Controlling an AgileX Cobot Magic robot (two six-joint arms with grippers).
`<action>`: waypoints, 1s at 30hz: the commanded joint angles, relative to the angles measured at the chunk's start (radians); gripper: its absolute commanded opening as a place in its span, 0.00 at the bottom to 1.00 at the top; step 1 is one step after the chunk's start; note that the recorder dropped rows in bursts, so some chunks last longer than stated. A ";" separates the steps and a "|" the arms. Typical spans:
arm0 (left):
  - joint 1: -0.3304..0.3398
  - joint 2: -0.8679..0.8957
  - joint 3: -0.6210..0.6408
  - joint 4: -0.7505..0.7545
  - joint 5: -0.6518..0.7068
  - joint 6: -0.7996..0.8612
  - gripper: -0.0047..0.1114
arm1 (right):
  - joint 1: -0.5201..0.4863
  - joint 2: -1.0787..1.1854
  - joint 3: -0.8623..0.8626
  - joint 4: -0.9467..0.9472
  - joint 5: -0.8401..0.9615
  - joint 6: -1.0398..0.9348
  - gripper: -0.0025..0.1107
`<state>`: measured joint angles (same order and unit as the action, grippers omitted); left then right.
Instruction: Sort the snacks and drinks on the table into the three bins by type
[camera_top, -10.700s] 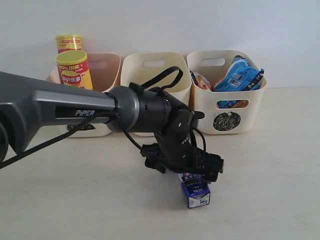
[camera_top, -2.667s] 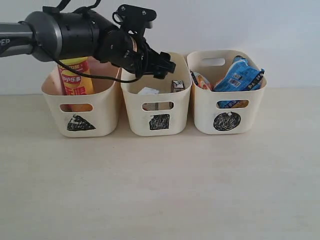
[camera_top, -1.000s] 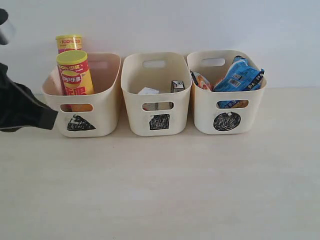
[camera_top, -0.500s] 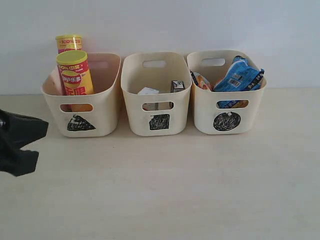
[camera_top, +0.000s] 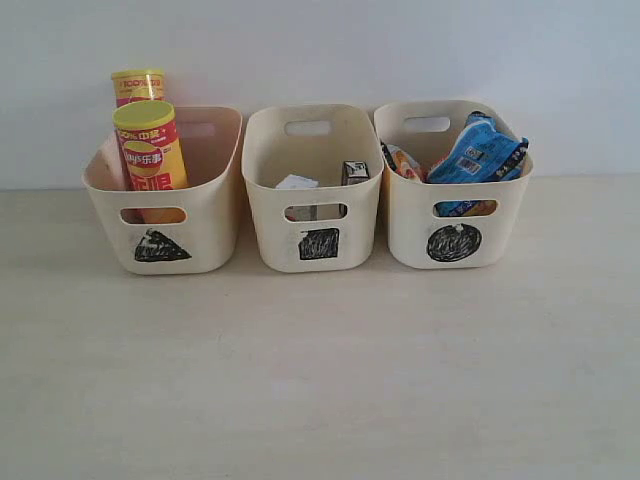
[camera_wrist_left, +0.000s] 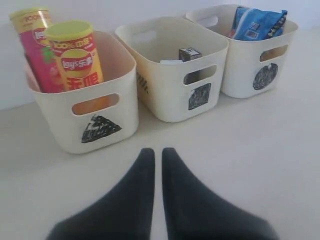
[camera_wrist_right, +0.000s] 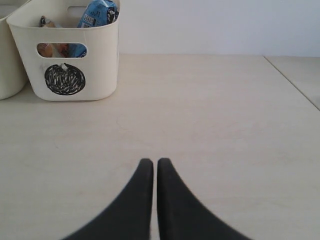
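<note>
The three bins stand in a row at the back of the table (camera_top: 320, 380). The triangle bin (camera_top: 208, 215) holds the yellow Lay's tube (camera_top: 148, 145) and the pink tube (camera_top: 137, 86). In the square bin (camera_top: 272, 235) sit a pale-topped carton (camera_top: 297, 183) and a dark carton (camera_top: 355, 172). The circle bin (camera_top: 500, 215) holds the blue packet (camera_top: 487, 150) and the orange-white packet (camera_top: 402, 160). Neither arm shows in the exterior view. My left gripper (camera_wrist_left: 158, 150) is shut and empty, in front of the triangle bin (camera_wrist_left: 50, 125). My right gripper (camera_wrist_right: 152, 161) is shut and empty, off to the side of the circle bin (camera_wrist_right: 100, 60).
A plain pale wall (camera_top: 400, 50) rises just behind the bins. In the right wrist view the table's side edge (camera_wrist_right: 292, 82) runs beyond the circle bin.
The left arm, dark at the exterior view's left edge a second ago, has now left that view. The bins and their contents have not moved.
</note>
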<state>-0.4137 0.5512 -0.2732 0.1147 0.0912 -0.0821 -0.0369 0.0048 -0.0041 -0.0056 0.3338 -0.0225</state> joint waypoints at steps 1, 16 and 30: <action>0.061 -0.102 0.080 -0.002 -0.054 -0.006 0.07 | -0.003 -0.005 0.004 -0.004 -0.003 -0.002 0.02; 0.262 -0.367 0.239 -0.005 -0.091 -0.017 0.07 | -0.003 -0.005 0.004 -0.004 -0.003 -0.002 0.02; 0.363 -0.478 0.273 -0.005 -0.068 -0.060 0.07 | -0.003 -0.005 0.004 -0.004 -0.003 -0.002 0.02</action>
<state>-0.0549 0.0805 -0.0035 0.1124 0.0189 -0.1295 -0.0369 0.0048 -0.0041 -0.0056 0.3338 -0.0225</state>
